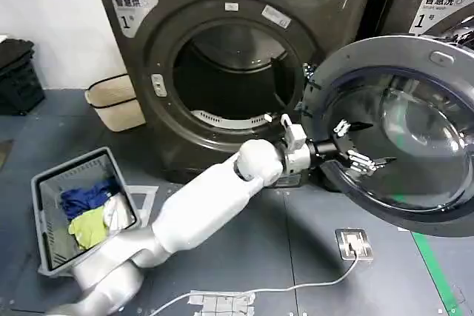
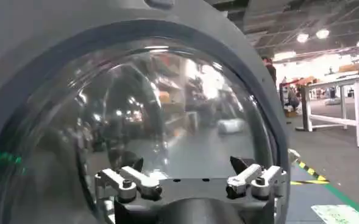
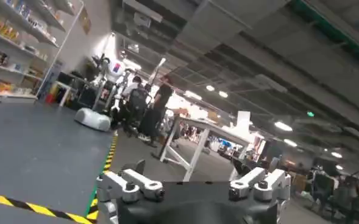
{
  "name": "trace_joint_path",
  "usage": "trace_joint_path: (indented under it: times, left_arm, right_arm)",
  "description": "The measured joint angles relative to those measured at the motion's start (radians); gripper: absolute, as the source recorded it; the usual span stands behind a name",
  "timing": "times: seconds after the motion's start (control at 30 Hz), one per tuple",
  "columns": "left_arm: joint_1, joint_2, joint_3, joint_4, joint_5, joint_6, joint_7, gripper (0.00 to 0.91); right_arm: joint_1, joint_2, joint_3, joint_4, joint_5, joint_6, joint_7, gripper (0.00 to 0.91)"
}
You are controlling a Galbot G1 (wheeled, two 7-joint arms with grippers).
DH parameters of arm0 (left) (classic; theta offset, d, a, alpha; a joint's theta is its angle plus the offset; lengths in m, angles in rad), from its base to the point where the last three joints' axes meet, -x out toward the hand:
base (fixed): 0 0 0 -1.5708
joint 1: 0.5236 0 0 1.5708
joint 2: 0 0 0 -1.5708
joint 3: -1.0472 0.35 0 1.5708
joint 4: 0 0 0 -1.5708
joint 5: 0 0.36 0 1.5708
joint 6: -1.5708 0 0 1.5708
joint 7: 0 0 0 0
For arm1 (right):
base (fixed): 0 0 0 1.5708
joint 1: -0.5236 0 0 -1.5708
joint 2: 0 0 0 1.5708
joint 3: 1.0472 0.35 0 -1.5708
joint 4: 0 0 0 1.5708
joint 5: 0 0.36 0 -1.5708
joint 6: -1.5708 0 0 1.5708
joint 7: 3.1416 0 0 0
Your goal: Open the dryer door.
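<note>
Dryer door [image 1: 404, 146] swung wide; left tool [image 1: 361, 152] open, empty, at glass.

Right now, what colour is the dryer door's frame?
Dark grey, around clear glass; head view shows the door best.

Arm shell [image 1: 200, 209]: smooth glossy white casing is seen, rounded at the elbow ball.
Lower link [image 1: 111, 275]: silver-grey housing is shown.
Wrist [image 1: 300, 152]: white bracket and grey metal collar are seen.
Left gripper [image 1: 361, 147]: black body, pale finger links, round screw joints are noted.
Right gripper [image 3: 191, 176]: same black base, silver-white links, dark tips are seen.
</note>
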State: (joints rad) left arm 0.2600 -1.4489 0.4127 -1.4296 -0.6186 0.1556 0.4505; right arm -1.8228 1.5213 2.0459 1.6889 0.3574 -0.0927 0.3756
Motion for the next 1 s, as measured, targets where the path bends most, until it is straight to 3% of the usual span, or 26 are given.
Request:
trace_joint_path:
  times: [0.37,0.6,1.0]
  left_arm:
    - [0.003,-0.030,-0.008,0.005,0.011,0.039,-0.103,0.907]
    - [0.017,-0.004,-0.009,-0.038,-0.023,0.058,-0.066,0.907]
    - [0.129,0.138,-0.078,-0.280,-0.015,0.203,-0.061,0.907]
  right_arm:
    - [0.003,0.004,-0.006,0.009,-0.001,0.001,0.000,0.907]
    - [0.009,0.005,-0.017,0.020,-0.003,0.001,-0.002,0.907]
    - [0.020,0.005,-0.045,0.047,-0.003,0.004,-0.020,0.907]
